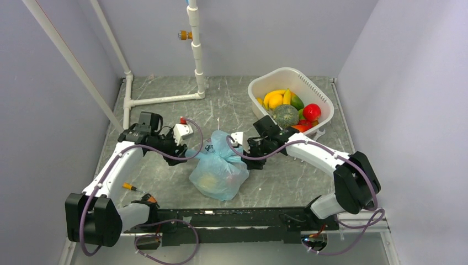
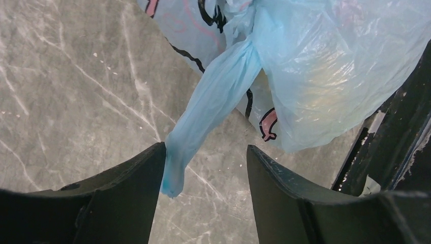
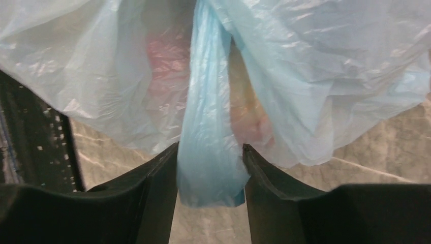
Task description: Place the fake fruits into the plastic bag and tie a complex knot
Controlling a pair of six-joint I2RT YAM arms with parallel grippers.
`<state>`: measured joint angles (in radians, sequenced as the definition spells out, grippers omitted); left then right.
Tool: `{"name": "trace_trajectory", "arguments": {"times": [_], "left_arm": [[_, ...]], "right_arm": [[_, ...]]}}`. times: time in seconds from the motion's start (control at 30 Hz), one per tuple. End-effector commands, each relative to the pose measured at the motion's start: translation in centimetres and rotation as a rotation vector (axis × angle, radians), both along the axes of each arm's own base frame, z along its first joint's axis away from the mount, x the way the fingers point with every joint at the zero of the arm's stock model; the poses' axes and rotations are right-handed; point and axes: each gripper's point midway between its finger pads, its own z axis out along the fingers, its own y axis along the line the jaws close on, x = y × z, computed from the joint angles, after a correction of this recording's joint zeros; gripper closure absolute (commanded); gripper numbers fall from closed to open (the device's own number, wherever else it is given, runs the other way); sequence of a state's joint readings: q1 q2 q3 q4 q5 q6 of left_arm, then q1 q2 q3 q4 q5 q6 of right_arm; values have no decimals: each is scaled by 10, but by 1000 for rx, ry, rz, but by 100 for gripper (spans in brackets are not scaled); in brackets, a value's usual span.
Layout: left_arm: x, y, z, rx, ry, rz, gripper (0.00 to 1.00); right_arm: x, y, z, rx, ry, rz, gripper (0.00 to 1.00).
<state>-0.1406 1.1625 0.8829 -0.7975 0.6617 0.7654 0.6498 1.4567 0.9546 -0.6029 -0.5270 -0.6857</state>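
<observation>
**Item:** plastic bag (image 1: 218,171), light blue with dark lettering. It lay slumped on the tabletop (image 1: 165,110), between your two arms.

**Contents:** fake fruits showed through the film only as blurs: a yellowish one (image 1: 209,179) and a pinkish one (image 3: 162,66). More fruit (image 1: 287,107) lay in the white basket (image 1: 259,88) at the far right, well apart from the bag.

**Left pincer** (image 2: 206,150): it stood wide open and gripped nothing. The left tail (image 2: 213,101), a twisted strand of bag film, ran down between the jaws. Its tip touched the inner face of one finger (image 2: 147,173) only and was clear of the other.

**Right pincer** (image 3: 210,150): its jaws stood apart, a little less so than the left pair. The right tail (image 3: 208,127) filled the gap and touched both inner faces. Whether it was truly pinched or merely lying there, you could not tell from the wrist view.

**Step in hand (judgement):** you were tying, not loading. Both strands led out sideways from the bunched neck (image 1: 218,141), one toward each arm. Whether a knot had already formed there was not readable.

**Next move (judgement):**
- The left jaws needed to close on their strand, further up from the loose tip.
- The right grip needed confirming.
- Both strands then needed crossing or drawing apart evenly, gently enough that the thin film did not slip free or tear.
</observation>
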Motion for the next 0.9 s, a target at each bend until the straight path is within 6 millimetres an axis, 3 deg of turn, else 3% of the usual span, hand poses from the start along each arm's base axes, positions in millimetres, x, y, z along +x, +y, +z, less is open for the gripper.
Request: {"name": "trace_trajectory", "arguments": {"times": [0.0, 0.1, 0.2, 0.33, 0.43, 0.53, 0.63, 0.73, 0.87], "left_arm": [[11, -11, -4, 7, -96, -97, 36], [16, -16, -10, 25, -84, -123, 40], [18, -19, -17, 23, -56, -114, 56], [13, -16, -17, 12, 22, -39, 99], [13, -3, 1, -24, 26, 54, 100], [9, 11, 26, -12, -56, 107, 100], [0, 26, 24, 35, -79, 134, 100], [-7, 42, -7, 122, -46, 142, 100], [-11, 47, -39, 153, 30, 167, 100]], "right_arm": [[25, 13, 8, 27, -90, -33, 58], [29, 15, 16, 42, -108, -46, 69], [31, 16, 29, 67, -123, -67, 98], [35, 7, 54, 99, -155, -147, 100], [37, -11, 79, 119, -203, -223, 100], [36, -39, 86, 84, -202, -285, 100], [37, -73, 71, 10, -187, -325, 100], [38, -103, 33, -76, -162, -352, 100], [30, -118, -17, -150, -109, -342, 100]]}}
